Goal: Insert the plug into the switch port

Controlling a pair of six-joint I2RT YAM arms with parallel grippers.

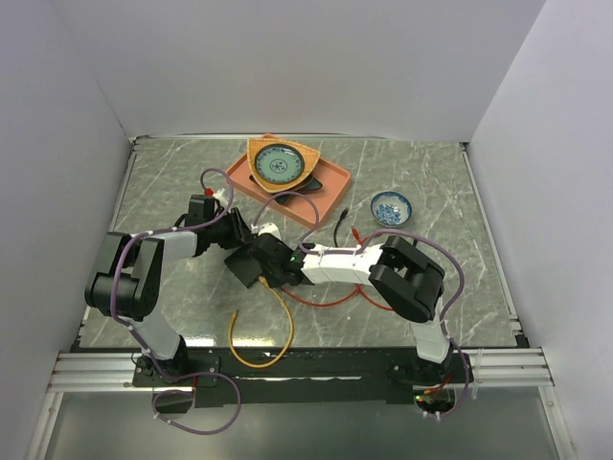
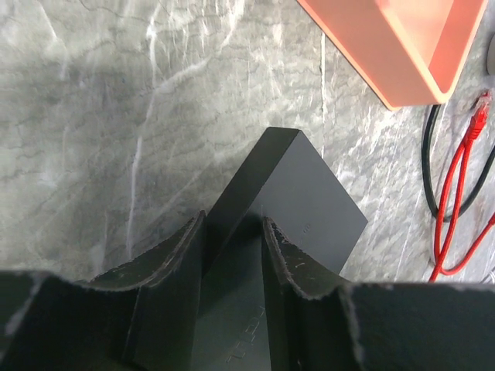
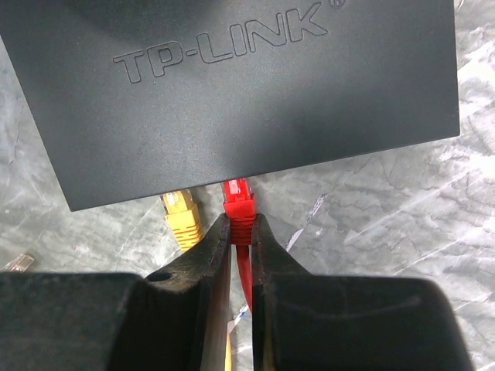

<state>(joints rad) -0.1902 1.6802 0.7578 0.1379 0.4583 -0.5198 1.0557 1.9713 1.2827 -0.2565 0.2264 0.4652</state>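
Two-handed insertion under way; left gripper (image 2: 232, 259) clamped on black switch (image 2: 302, 185) resting on the surface (image 2: 116, 116); right gripper (image 3: 240, 232) clamped on red plug (image 3: 238, 197), tip meeting the switch's edge at 12 o'clock, port hidden; next probably needs a straight push.

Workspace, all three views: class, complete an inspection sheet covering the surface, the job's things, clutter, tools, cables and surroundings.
Surface: grey marbled table.
Job's things: black TP-LINK switch; red plug at its port edge, beside a yellow plug; whether it is seated cannot be told.
Clutter: orange tray holding a patterned bowl; small blue bowl on the table.
Tools: left tool clamped on the switch; right tool pinching the red plug.
Cables: yellow cable, red cable, black cable loose on the table.
Surroundings: white walls on three sides.
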